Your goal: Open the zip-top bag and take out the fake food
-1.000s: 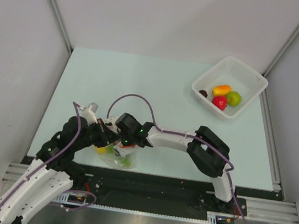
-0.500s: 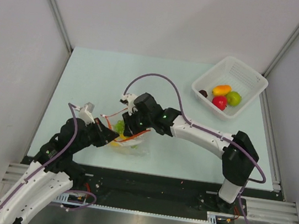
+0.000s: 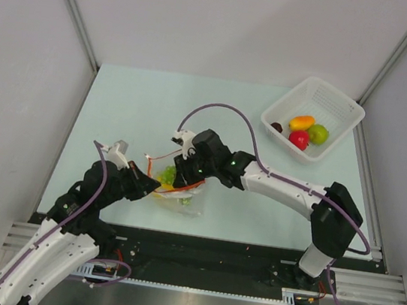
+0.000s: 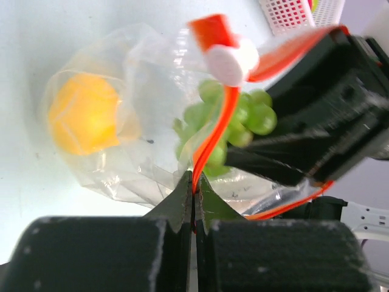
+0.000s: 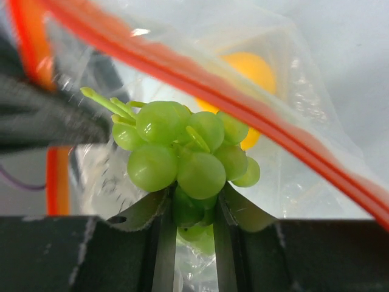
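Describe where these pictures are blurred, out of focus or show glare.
Top external view: even light, soft shadows, all sharp, though the zip-top bag is small. Left wrist view: the zip strip near the lens and the black jaws are blurred; the grapes are soft. Right wrist view: the grapes are sharp with small highlights; the strip in front is a smear.

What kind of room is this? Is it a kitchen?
Probably a robot lab booth, not a kitchen. Two robot arms are bolted to a pale table between plain white walls, and they handle shiny toy grapes and a zip-top bag, with more toy fruit in a white basket.
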Controlling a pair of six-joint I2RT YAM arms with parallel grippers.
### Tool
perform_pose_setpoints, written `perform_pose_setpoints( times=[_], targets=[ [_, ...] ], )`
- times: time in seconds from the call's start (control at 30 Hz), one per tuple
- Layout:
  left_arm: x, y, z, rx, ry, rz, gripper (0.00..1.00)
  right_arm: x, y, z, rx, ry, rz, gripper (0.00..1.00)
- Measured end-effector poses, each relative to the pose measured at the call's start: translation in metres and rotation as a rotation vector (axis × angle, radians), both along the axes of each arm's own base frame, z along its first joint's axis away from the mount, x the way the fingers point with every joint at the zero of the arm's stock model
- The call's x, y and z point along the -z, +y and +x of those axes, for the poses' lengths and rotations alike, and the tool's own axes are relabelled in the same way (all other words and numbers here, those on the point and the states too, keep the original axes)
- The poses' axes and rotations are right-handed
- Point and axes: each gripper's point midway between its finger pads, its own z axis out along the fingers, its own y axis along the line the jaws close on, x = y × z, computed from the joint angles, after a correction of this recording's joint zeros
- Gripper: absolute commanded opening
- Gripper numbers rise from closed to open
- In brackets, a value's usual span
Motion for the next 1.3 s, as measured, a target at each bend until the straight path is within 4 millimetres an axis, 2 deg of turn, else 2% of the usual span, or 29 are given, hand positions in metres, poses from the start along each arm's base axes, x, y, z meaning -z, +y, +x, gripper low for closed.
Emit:
perform_pose_setpoints(
  times=[0.13,0.27,0.5,0.6,0.77,0.87,1.13,1.3],
  targets=[
    [0.001,0.005,0.001,-0.022,0.003,0.021,0.0,-0.011,-0.004,-0.017,-0.072,-0.001,0.077,0.31],
    [0.001,0.006,0.002,-0.022,-0.004,0.032,0.0,-0.033,0.0,-0.033,-0.149,-0.016,0.178,0.32],
    [0.003,-0.002,0.004,0.01,0.001,0.015,0.0,-0.073,0.023,-0.031,-0.167,-0.047,0.359,0.31],
    [0.003,-0.004,0.002,0.023,0.005,0.008,0.0,-0.084,0.031,-0.027,-0.141,-0.054,0.404,0.31],
    [0.003,-0.005,0.001,0.029,0.005,0.005,0.0,-0.087,0.046,-0.023,-0.093,-0.078,0.407,0.29],
    [0.002,-0.005,0.001,0.029,0.002,0.002,0.0,-0.097,0.051,-0.018,-0.068,-0.1,0.414,0.28],
    [0.0,-0.002,0.0,0.018,-0.015,-0.002,0.0,-0.16,0.055,0.01,-0.013,-0.182,0.51,0.28],
    [0.001,0.002,0.001,-0.002,-0.018,0.011,0.0,-0.186,0.044,0.033,0.037,-0.216,0.519,0.29]
  ],
)
